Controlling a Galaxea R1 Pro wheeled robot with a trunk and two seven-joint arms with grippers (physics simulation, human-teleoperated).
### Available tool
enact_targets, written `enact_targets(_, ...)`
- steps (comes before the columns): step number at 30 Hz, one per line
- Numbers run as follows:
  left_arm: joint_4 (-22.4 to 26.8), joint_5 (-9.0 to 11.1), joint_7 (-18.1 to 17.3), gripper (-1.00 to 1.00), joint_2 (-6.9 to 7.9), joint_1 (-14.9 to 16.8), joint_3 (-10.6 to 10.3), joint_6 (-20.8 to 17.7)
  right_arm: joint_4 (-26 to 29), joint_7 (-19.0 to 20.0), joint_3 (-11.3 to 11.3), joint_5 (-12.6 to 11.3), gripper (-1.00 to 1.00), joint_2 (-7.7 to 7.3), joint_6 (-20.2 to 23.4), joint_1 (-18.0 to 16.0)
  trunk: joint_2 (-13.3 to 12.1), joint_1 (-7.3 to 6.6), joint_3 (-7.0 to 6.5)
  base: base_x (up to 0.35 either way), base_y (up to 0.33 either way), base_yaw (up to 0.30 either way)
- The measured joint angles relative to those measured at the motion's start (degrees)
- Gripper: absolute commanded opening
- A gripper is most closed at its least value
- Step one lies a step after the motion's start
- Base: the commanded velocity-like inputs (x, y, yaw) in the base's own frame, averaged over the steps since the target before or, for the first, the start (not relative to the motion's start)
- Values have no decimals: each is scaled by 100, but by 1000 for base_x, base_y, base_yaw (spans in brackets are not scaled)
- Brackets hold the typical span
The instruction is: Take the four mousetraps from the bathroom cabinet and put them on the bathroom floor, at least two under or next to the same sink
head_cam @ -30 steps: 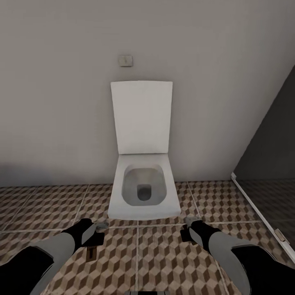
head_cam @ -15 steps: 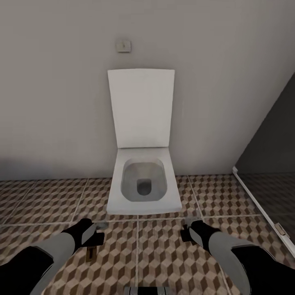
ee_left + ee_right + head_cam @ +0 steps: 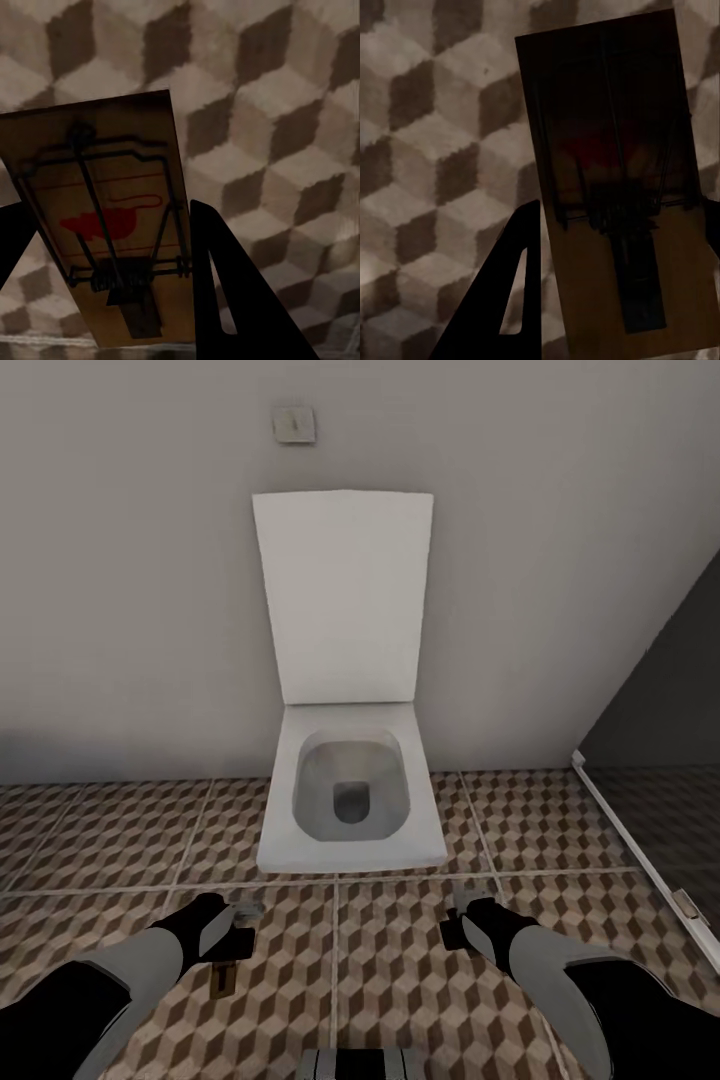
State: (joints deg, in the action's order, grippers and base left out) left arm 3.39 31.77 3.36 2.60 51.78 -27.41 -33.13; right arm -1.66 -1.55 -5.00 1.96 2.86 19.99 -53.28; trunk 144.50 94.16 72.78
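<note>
Your left tool [image 3: 105, 247] is clamped on a mousetrap [image 3: 105, 217], its dark fingers [image 3: 225, 285] on either side of the tan board, above the cube-patterned bathroom floor [image 3: 262, 112]. Your right tool [image 3: 615, 262] grips a second mousetrap [image 3: 615, 172] the same way, the board in shadow. In the head view both tools, left [image 3: 235, 935] and right [image 3: 455, 925], hang low over the floor [image 3: 400, 980], just short of a white toilet [image 3: 350, 810] with its lid raised against the wall [image 3: 120, 560].
</note>
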Motion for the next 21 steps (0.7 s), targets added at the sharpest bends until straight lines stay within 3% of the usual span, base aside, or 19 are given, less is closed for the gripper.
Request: enact_targets(21,8,-11,-4,-100,-7,0,-4,10,0,-1,0,10,-100,1,0,0,28,54,466,0,0,0)
